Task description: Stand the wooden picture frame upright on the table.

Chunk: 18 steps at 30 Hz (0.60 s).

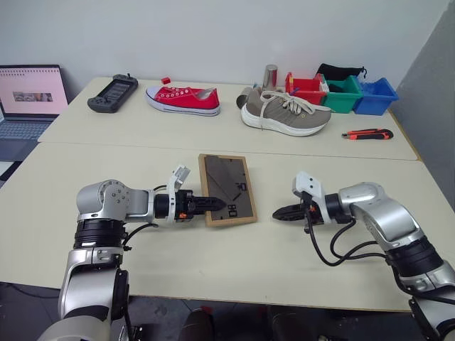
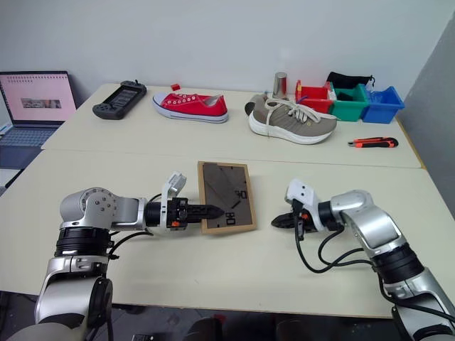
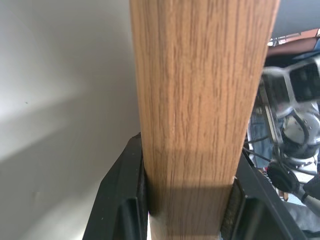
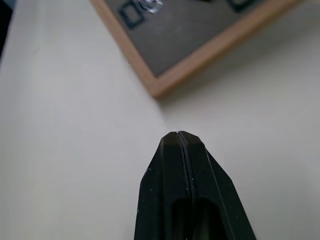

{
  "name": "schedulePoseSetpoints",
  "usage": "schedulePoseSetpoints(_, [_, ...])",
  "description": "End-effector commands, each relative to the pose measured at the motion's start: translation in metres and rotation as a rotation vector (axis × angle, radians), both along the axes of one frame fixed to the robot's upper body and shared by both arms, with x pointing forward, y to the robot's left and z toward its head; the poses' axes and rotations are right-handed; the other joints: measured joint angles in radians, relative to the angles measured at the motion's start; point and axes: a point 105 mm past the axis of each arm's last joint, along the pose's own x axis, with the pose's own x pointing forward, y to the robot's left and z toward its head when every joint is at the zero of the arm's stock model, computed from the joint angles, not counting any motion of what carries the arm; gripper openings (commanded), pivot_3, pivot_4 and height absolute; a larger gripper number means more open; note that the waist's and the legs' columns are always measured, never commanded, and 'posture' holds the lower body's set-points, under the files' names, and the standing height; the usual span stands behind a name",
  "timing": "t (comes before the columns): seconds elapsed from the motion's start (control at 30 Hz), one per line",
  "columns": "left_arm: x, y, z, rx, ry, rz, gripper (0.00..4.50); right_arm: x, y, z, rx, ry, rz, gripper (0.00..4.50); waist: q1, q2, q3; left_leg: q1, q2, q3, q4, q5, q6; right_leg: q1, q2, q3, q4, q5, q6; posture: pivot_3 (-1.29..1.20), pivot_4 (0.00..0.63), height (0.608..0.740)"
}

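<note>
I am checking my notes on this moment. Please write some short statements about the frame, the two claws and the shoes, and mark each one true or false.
1. The wooden picture frame lies flat with its dark back panel up. True.
2. The left claw is shut on the frame's wooden edge. True.
3. The right claw holds the frame too. False: it is shut on nothing, apart from the frame.
4. The red sneaker lies beside the frame. False: it lies at the far side of the table.
5. The frame stands upright. False: not yet.
</note>
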Motion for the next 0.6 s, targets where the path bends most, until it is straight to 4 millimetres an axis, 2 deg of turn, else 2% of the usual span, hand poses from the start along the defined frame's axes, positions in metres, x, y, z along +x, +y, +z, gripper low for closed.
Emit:
schedulePoseSetpoints(0.03, [-0.005, -0.002, 0.037, -0.037, -0.172, -0.088, 1.29, 0.018, -0.007, 0.051, 0.143, -0.059, -0.059, 0.00, -0.003, 0.000, 0.001, 0.000, 0.000, 0.000, 0.000, 0.000, 0.000, 0.000, 0.000, 0.000, 0.000, 0.000, 0.000, 0.00, 0.150, 0.740])
schedulePoseSetpoints(0.13, [-0.013, -0.005, 0.051, -0.032, -0.285, -0.168, 1.29, 0.012, 0.001, 0.089, 0.299, 0.012, -0.018, 0.48, -0.005, 0.000, 0.003, -0.001, 0.000, 0.000, 0.000, 0.000, 0.000, -0.002, 0.000, 0.001, 0.001, 0.000, 0.000, 0.00, 0.150, 0.740])
schedulePoseSetpoints(0.23, [-0.012, -0.006, 0.056, -0.022, -0.367, -0.200, 1.29, 0.011, 0.012, 0.108, 0.350, 0.019, 0.008, 1.20, -0.003, 0.000, 0.003, -0.001, 0.000, 0.000, -0.001, 0.000, 0.000, -0.001, 0.000, 0.000, 0.000, 0.000, 0.000, 0.00, 0.150, 0.740])
schedulePoseSetpoints(0.43, [-0.002, -0.007, 0.062, -0.011, -0.466, -0.209, 1.29, 0.006, 0.042, 0.129, 0.405, 0.031, 0.090, 2.55, -0.002, 0.000, 0.003, -0.002, 0.000, 0.001, -0.001, 0.000, 0.000, -0.002, 0.000, 0.001, -0.001, 0.000, 0.000, 0.00, 0.150, 0.740])
schedulePoseSetpoints(0.6, [-0.001, -0.011, 0.061, -0.009, -0.484, -0.231, 1.29, 0.006, 0.055, 0.128, 0.389, 0.022, 0.127, 3.57, -0.002, 0.000, 0.003, -0.003, 0.000, 0.001, -0.001, 0.000, 0.000, -0.003, 0.000, 0.000, -0.001, 0.000, 0.000, 0.00, 0.150, 0.740])
